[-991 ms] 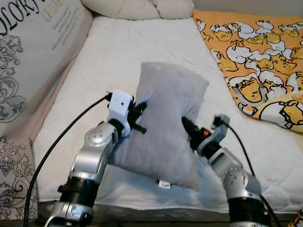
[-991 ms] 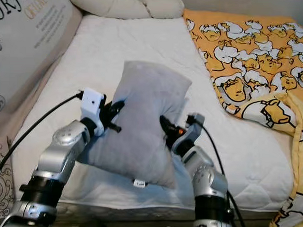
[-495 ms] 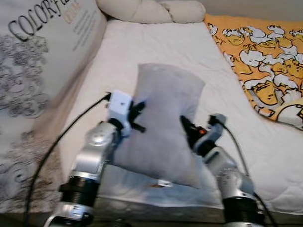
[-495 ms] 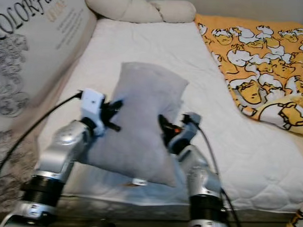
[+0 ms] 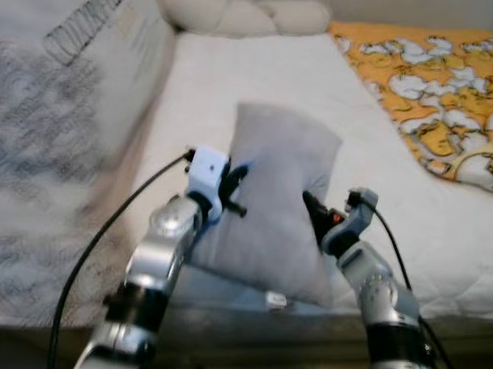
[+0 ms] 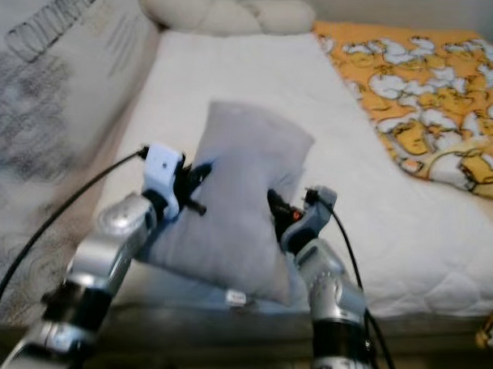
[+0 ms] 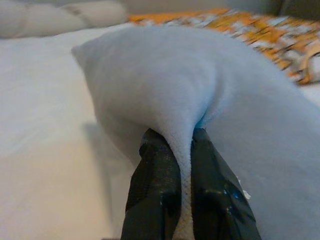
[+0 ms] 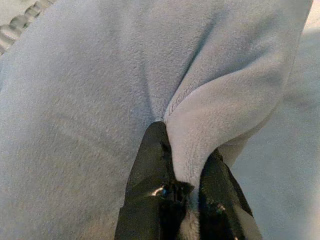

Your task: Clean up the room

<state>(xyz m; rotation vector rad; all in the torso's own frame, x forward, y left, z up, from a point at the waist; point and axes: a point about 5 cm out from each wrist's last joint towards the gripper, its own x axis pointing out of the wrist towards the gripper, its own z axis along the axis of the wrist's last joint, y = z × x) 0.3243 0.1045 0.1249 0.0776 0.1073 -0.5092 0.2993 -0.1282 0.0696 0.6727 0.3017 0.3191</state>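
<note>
Both arms are carrying the grey pillow (image 5: 274, 206) above the near edge of the bed (image 5: 234, 79), left gripper (image 7: 181, 150) and right gripper (image 8: 186, 150) each pinching a fold of fabric, so next it's probably needing setting down near the headboard cushions (image 5: 236, 10).

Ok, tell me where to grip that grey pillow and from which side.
Pinch the grey pillow at its two long side edges, one from each side, as the left gripper and right gripper do now: the soft plush bunches into folds the fingers can clamp.
</note>
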